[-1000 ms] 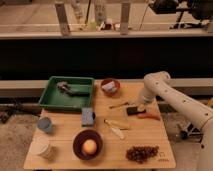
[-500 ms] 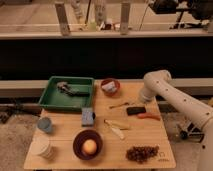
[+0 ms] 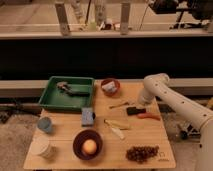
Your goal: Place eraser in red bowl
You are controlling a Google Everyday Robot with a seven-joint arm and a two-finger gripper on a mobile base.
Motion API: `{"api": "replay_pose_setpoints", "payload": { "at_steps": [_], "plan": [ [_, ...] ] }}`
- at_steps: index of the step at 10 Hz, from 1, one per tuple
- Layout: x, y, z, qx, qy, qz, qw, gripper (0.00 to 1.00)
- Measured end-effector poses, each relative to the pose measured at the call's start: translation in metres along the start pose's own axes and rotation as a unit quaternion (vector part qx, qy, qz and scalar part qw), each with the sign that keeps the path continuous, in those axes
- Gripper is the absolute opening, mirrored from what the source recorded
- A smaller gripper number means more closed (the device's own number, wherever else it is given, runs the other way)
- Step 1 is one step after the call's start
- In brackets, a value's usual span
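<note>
The eraser (image 3: pixel 134 110) is a small flat black block lying on the wooden table, right of centre. The red bowl (image 3: pixel 110 86) stands at the table's back edge beside the green tray, with something pale inside it. My gripper (image 3: pixel 141 102) hangs at the end of the white arm that reaches in from the right. It sits just above and slightly behind the eraser, to the right of the red bowl. I see nothing held in it.
A green tray (image 3: pixel 50 97) with a grey object fills the back left. A blue-grey block (image 3: pixel 88 116), an orange-handled tool (image 3: pixel 149 116), a yellowish item (image 3: pixel 115 129), a dark bowl (image 3: pixel 88 152) holding an orange ball, grapes (image 3: pixel 141 153) and two cups (image 3: pixel 45 124) are on the table.
The arm's end has barely moved above the eraser. The eraser and the bowl have not moved.
</note>
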Motion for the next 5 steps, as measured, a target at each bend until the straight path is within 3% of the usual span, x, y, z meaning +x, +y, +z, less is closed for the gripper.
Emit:
{"api": "replay_pose_setpoints", "payload": {
  "at_steps": [2,4,5],
  "plan": [
    [0.0,-0.002,-0.01,0.007,-0.002,0.002,1.0,0.44],
    [-0.002,-0.002,-0.004,0.004,-0.003,0.001,1.0,0.53],
    [0.0,-0.001,0.001,0.002,-0.004,0.004,1.0,0.67]
  ]
}}
